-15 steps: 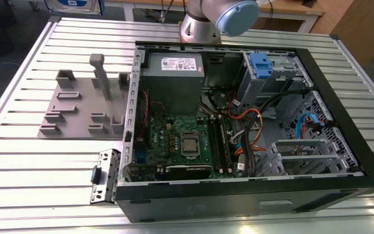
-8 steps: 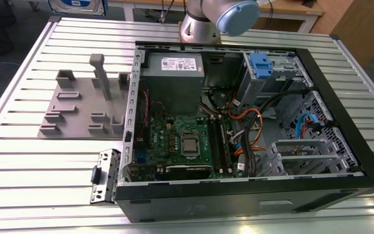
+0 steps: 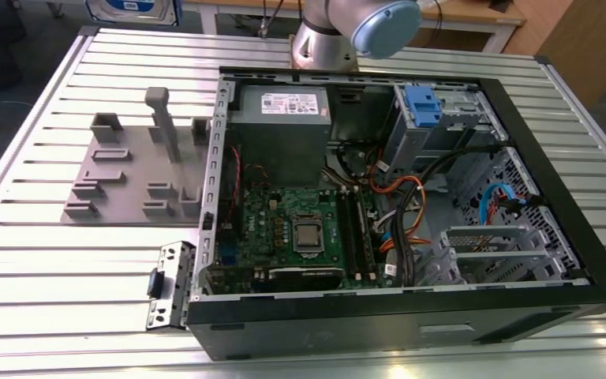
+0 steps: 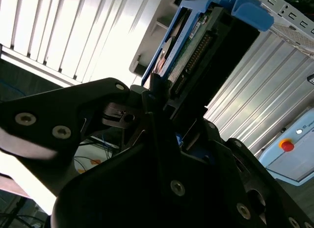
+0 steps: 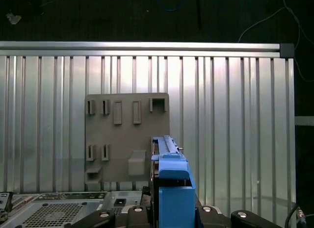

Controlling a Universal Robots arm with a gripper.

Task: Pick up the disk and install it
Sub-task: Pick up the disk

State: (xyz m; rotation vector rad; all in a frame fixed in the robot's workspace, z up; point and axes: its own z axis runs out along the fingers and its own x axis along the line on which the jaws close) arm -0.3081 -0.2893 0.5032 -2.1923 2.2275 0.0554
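Observation:
The disk [image 4: 194, 39] is seen edge-on in the second wrist view: a flat drive with its connector side showing, edged by a bright blue carrier frame. My gripper [image 4: 169, 103] is shut on it, with black fingers [image 4: 152, 90] clamped against its two faces. In the first wrist view the disk's blue frame [image 5: 171, 184] stands upright out of the gripper [image 5: 169, 211]. It hangs well above the slatted table, over the near edge of a grey fixture plate [image 5: 122, 135]. The arm's grey and blue joint [image 3: 372, 24] shows at the back of the exterior view.
An open computer case [image 3: 566, 229] lies on the aluminium slatted table [image 3: 61, 292], with motherboard, cables and a power supply [image 3: 282, 130] inside. A blue plastic piece [image 3: 421, 103] sits in the drive cage at the back. The grey fixture plate [image 3: 124, 181] lies on the exterior view's left. A case corner [image 5: 49, 208] shows below the gripper.

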